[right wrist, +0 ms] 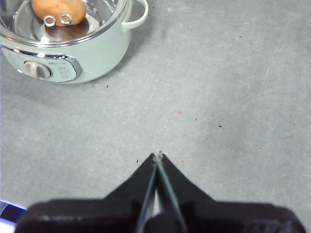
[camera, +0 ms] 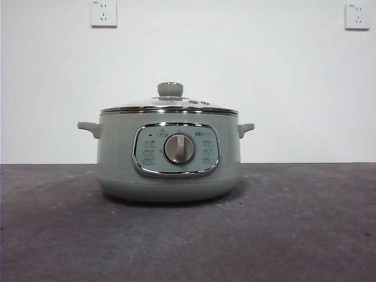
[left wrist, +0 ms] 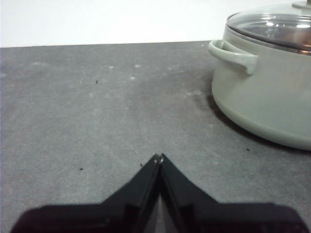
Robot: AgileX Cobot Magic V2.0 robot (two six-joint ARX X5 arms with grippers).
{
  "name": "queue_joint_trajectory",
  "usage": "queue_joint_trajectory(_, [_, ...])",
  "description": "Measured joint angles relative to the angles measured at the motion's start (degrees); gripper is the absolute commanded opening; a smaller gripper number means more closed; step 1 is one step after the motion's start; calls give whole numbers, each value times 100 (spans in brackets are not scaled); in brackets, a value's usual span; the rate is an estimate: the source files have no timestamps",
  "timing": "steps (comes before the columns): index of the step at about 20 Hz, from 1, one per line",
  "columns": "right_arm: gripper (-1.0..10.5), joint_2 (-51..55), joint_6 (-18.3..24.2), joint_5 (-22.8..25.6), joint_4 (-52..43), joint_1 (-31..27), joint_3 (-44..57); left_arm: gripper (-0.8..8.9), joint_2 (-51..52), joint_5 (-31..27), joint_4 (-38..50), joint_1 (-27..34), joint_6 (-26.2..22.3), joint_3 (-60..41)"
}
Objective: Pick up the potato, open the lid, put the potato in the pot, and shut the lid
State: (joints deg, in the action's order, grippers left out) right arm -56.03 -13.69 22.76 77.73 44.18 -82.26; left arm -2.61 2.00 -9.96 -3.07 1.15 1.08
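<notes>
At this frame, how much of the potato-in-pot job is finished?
It looks complete. The potato lies inside the pot, seen through the glass lid, which sits on the rim. The left gripper and right gripper are shut, holding nothing, away from the pot. Nothing is left.

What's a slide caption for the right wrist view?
Right gripper shut above the table; potato inside the lidded pot.

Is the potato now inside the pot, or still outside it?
Inside. The right wrist view shows the potato through the glass lid, which sits closed on the pot.
</notes>
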Motion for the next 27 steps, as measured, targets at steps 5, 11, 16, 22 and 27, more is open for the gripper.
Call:
queue_joint_trajectory(5, [0, 372, 142, 1005, -780, -774, 678, -3, -186, 0, 0, 0, 0, 0])
queue_joint_trajectory(11, [0, 3156, 717, 63, -5471, -2448, 4896, -3, -205, 0, -2, 2, 0, 0])
queue_joint_trajectory(16, [0, 5049, 748, -1025, -6603, -3442, 7394, -3, -205, 0, -2, 2, 0, 0])
queue_joint_trajectory(22, [0, 5320, 754, -1447, -6325, -3768, 7624, -3, -227, -2, -2, 2, 0, 0])
queue_joint_trajectory(27, [1, 5445, 774, -1464, -6339, -3788, 7888, -3, -262, 0, 0, 2, 0, 0])
